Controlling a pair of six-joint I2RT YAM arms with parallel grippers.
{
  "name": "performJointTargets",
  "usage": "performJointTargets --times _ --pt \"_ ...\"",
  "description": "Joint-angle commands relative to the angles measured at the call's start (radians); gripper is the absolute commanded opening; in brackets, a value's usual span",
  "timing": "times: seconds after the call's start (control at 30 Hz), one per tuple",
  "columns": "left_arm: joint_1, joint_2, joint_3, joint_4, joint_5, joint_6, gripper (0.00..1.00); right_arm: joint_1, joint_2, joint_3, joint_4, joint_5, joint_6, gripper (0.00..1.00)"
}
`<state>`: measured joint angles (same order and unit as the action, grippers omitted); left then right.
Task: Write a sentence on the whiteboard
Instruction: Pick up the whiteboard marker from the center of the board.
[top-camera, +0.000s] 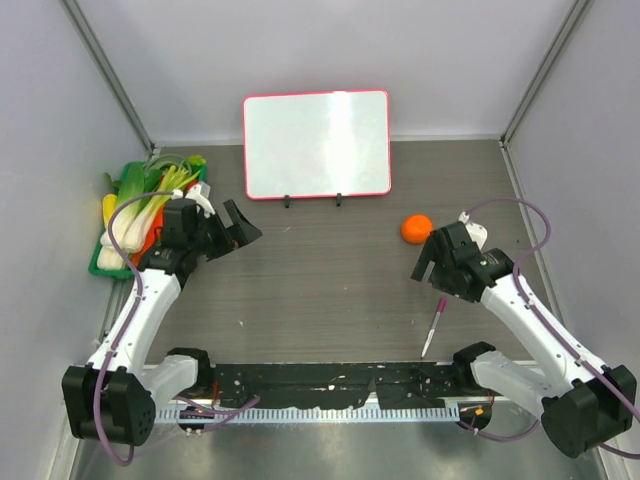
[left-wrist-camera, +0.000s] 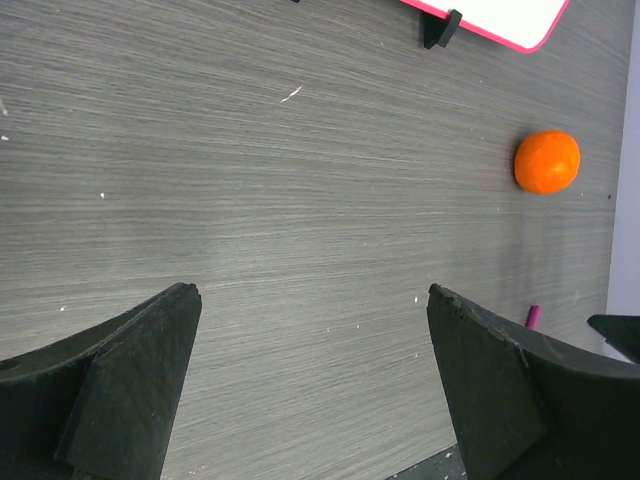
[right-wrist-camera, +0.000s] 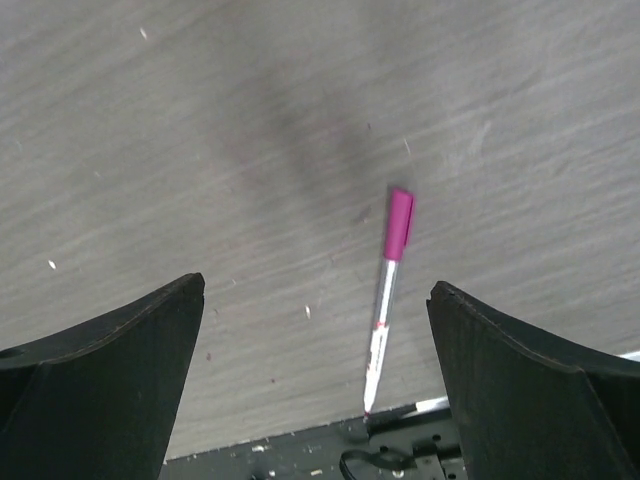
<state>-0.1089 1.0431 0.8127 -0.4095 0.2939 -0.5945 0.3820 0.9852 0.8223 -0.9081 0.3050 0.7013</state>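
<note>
Opening step, I judge: the whiteboard (top-camera: 316, 145) stands blank at 12 o'clock on the table (top-camera: 330, 290). The left gripper (left-wrist-camera: 312, 300) and right gripper (right-wrist-camera: 315, 288) both gape wide, holding nothing. The pen (right-wrist-camera: 388, 300) lies at 5 o'clock beneath the right one, which should next lower and pinch its barrel.

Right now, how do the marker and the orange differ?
The marker is slim and straight with a magenta cap; the orange is round. The marker lies by the near edge of the table; the orange sits farther back, closer to the whiteboard. Both rest on the right side, untouched.
</note>
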Motion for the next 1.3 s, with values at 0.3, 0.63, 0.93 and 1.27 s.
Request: performJointTargets --times 0.3,0.63,0.93,1.27 --pt "0.005 0.024 0.002 0.052 0.125 0.001 1.0 -0.003 -0.025 -0.186 -0.031 -0.115 0.168 0.84" --pt "0.005 0.0 0.003 0.028 0.113 0.009 0.99 -0.025 0.09 -0.302 0.129 -0.149 0.169 0.7" --pt "0.005 -0.018 0.016 0.018 0.097 0.016 1.0 -0.034 0.148 -0.351 0.235 -0.218 0.161 0.01" --pt "0.005 -0.041 0.04 0.049 0.18 -0.011 1.0 -0.029 0.079 -0.094 0.204 -0.29 0.028 0.01"
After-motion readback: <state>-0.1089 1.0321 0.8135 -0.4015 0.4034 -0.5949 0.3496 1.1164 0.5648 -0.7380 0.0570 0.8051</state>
